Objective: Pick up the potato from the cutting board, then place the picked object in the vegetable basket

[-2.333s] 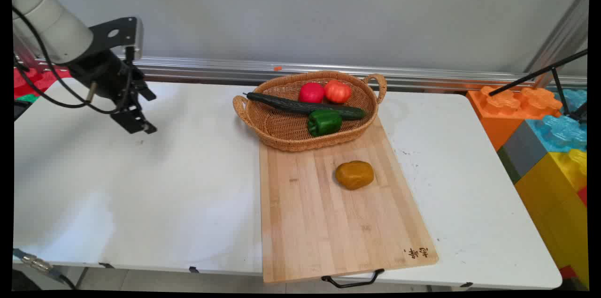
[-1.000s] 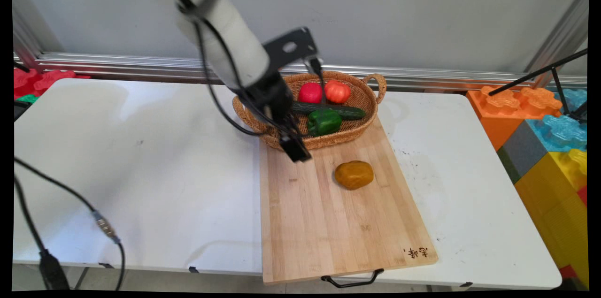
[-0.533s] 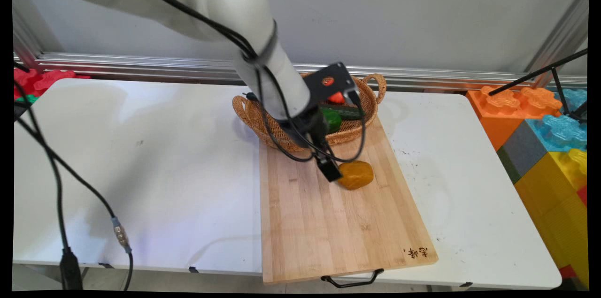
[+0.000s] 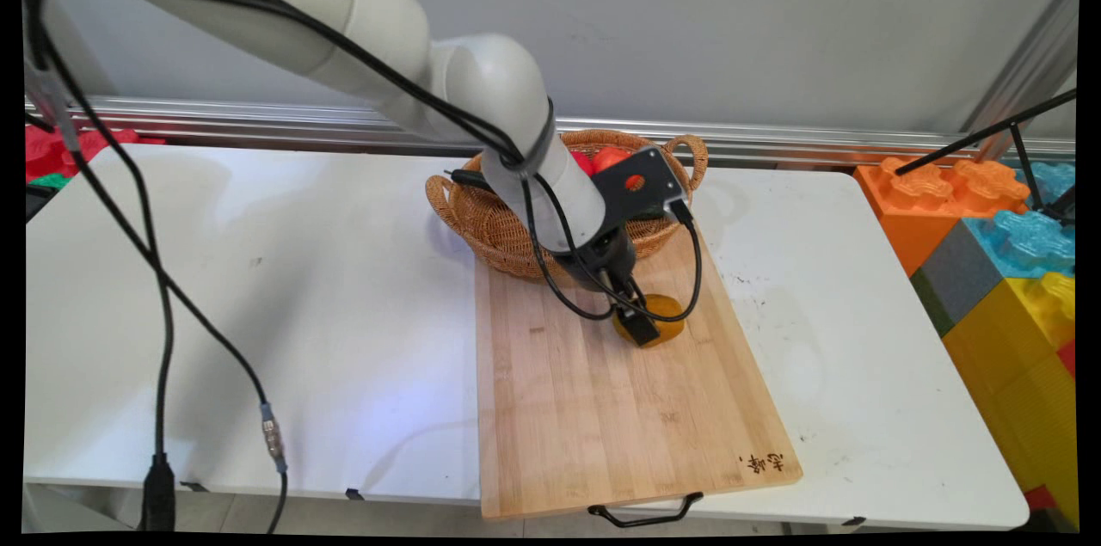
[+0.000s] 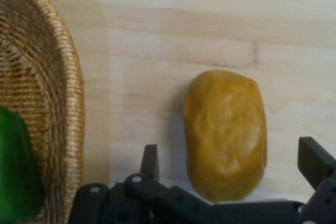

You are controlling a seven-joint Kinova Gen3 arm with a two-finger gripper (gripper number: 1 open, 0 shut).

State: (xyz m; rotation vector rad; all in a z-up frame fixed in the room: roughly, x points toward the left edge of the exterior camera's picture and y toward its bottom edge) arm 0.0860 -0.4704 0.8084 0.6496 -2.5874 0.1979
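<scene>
A yellow-brown potato (image 4: 671, 318) lies on the far part of a wooden cutting board (image 4: 602, 417). My gripper (image 4: 638, 324) hangs directly over it, pointing down. In the hand view the potato (image 5: 226, 129) lies lengthwise between the two fingers (image 5: 150, 160), and the gripper (image 5: 231, 163) is open, wider than the potato. Whether the fingers touch the board I cannot tell. Just behind stands a wicker basket (image 4: 490, 228) with two tomatoes (image 4: 611, 157), a cucumber (image 4: 464, 178) and a green pepper (image 5: 16, 177); the arm hides most of its contents.
The basket's rim (image 5: 63, 87) is close on the hand view's left. Large coloured building blocks (image 4: 1006, 271) stand off the table's right end, under a black tripod leg (image 4: 989, 133). Black cables (image 4: 155, 288) hang over the table's left half.
The arm swung from the table's far left, across the basket, down over the potato. The gripper now straddles the potato; nothing else has moved.
</scene>
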